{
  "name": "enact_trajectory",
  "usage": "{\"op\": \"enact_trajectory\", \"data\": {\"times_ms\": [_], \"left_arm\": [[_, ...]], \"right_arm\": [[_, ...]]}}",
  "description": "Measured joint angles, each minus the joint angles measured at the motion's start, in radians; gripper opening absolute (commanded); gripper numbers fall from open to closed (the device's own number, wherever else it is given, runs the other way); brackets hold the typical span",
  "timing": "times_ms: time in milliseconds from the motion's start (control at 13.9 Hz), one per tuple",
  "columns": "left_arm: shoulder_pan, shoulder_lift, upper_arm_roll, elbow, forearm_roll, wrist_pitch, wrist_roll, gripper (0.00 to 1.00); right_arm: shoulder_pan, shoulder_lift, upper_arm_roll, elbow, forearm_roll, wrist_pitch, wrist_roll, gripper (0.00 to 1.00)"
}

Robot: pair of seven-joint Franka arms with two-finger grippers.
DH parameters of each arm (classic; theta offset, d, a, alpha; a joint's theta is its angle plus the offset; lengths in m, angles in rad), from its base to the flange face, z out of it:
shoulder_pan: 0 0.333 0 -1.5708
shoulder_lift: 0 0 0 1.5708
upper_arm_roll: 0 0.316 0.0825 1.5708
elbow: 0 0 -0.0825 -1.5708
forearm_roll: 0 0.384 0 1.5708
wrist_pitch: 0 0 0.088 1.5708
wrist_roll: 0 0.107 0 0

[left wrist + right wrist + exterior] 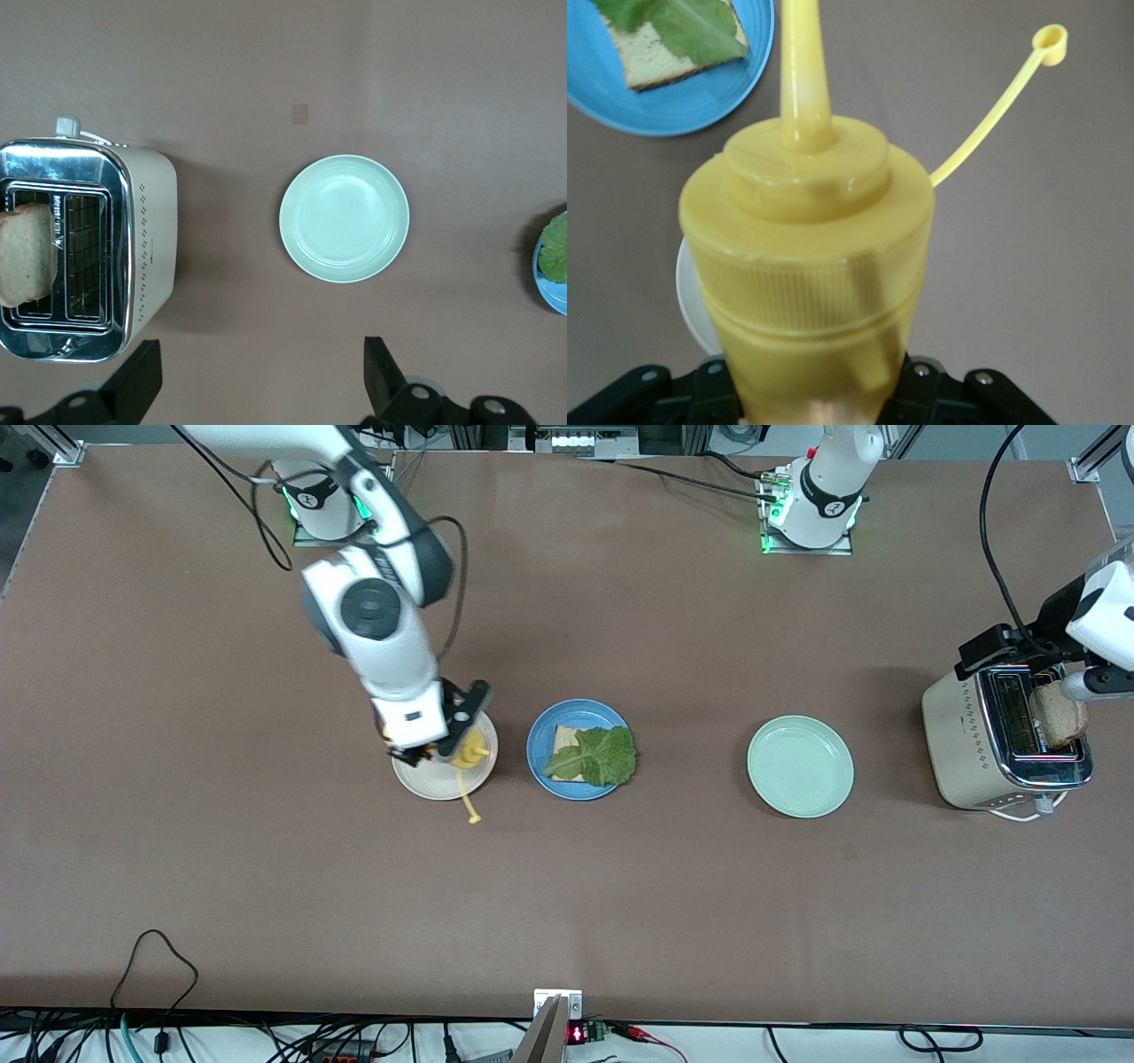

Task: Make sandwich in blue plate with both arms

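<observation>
The blue plate [578, 749] sits on the brown surface [266, 886] between a cream-white plate [443, 766] toward the right arm's end and a pale mint-green plate [800, 766] toward the left arm's end. On the blue plate lies one bread slice [567, 742] with a ruffled green lettuce leaf [598, 755] on top of it, uncovered.

The right gripper [440, 746] is over the cream-white plate, its fingers clasped around a yellow squeeze bottle [808, 266]. The bottle's long nozzle points out toward the blue plate, and its tethered cap [1050, 37] dangles out on a thin yellow strap.

At the left arm's end stands a cream and chrome toaster [1001, 748] with two slots. A second bread slice [27, 252] stands up out of one slot; the other slot [87, 257] shows only its wire grid. The left gripper [257, 376] hangs above the surface between the toaster and the mint-green plate, fingers [381, 372] spread wide and holding nothing.
</observation>
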Motion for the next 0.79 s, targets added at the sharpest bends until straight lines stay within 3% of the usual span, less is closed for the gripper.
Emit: {"op": "enact_trajectory", "data": {"times_ms": [216, 794], "left_arm": [[0.043, 0.040, 0.004, 0.001, 0.000, 0.002, 0.000, 1.00], [0.261, 0.194, 0.013, 0.066, 0.002, 0.011, 0.198, 1.00]], "right_arm": [[-0.266, -0.101, 0.143, -0.090, 0.159, -0.007, -0.252, 0.00], [-0.606, -0.142, 0.159, -0.169, 0.554, -0.092, -0.988, 0.00]]}}
